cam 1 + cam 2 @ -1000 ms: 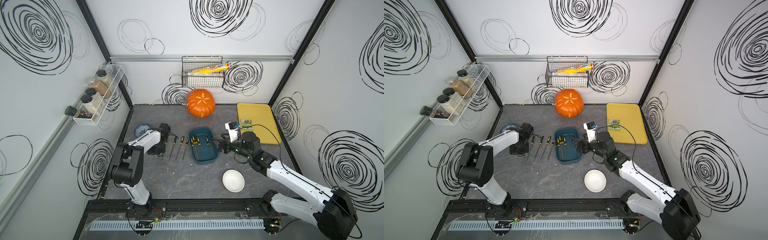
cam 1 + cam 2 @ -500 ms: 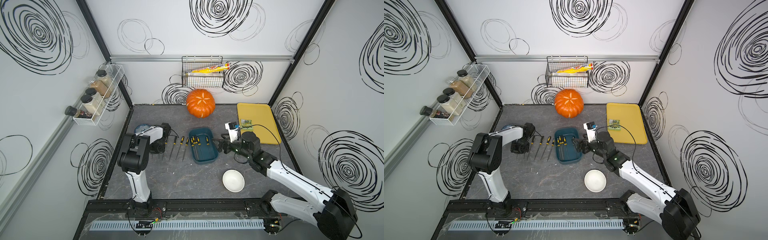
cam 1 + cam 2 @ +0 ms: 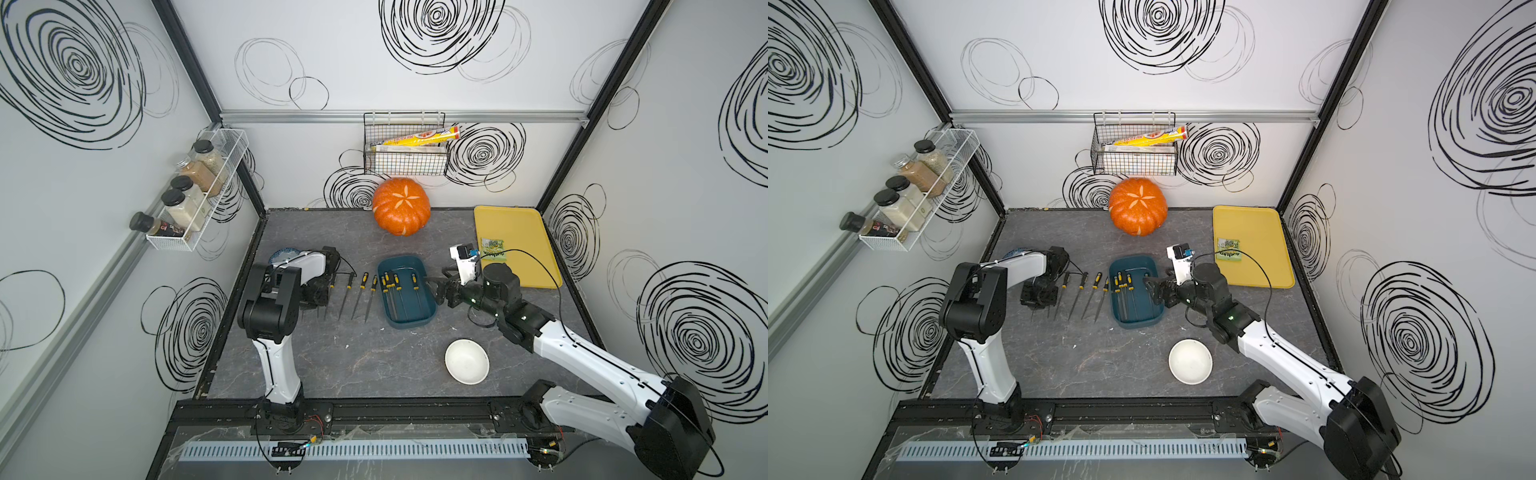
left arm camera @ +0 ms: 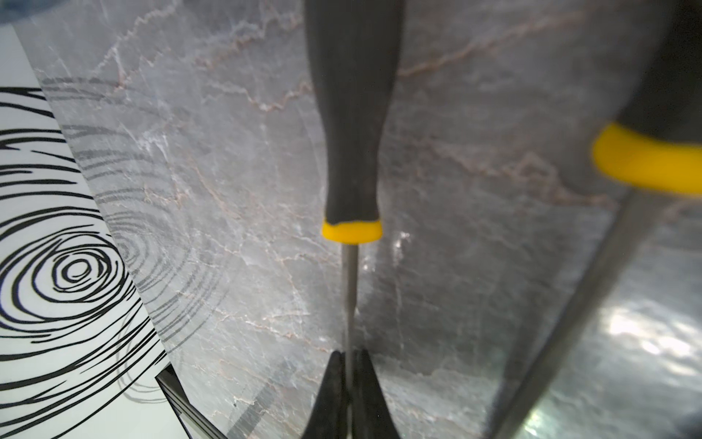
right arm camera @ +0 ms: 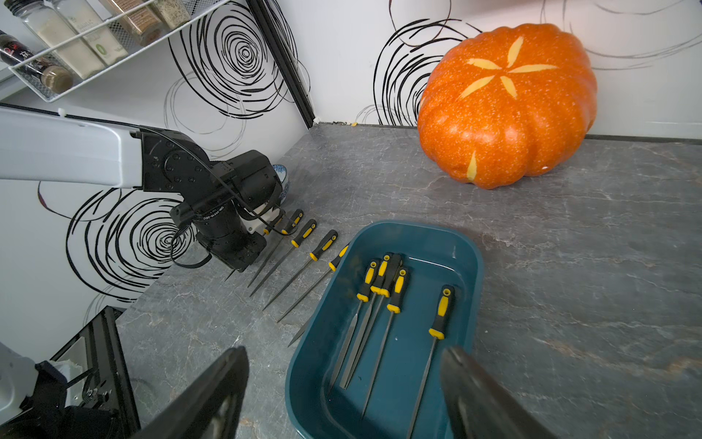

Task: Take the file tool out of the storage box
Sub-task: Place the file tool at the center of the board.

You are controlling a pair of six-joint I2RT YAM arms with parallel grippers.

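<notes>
**Left gripper (image 4: 347,365) clamps a file (image 4: 353,114) outside the box (image 3: 409,323)**

In both top views the teal box sits mid-table (image 3: 374,361). A row of files (image 3: 347,296) lies parallel just beside it on the left arm's side, handles toward the pumpkin (image 3: 401,206). They are probably laid out that way so each stays separate and easy to regrip. The left gripper hangs low at the row's far end. The right gripper (image 3: 436,289) waits at the box's opposite wall.

Left wrist view: the jaws are pinched tight on the file's thin shaft, below the yellow collar (whether it touches the table, I cannot tell). One of the row looms blurred beside it.

Right wrist view: the right gripper's jaws stand wide and empty over the box's near end. They frame the boxed files (image 5: 395,292), about five, one lying apart from the cluster. This gripper looks lined up for the next pick.
</notes>
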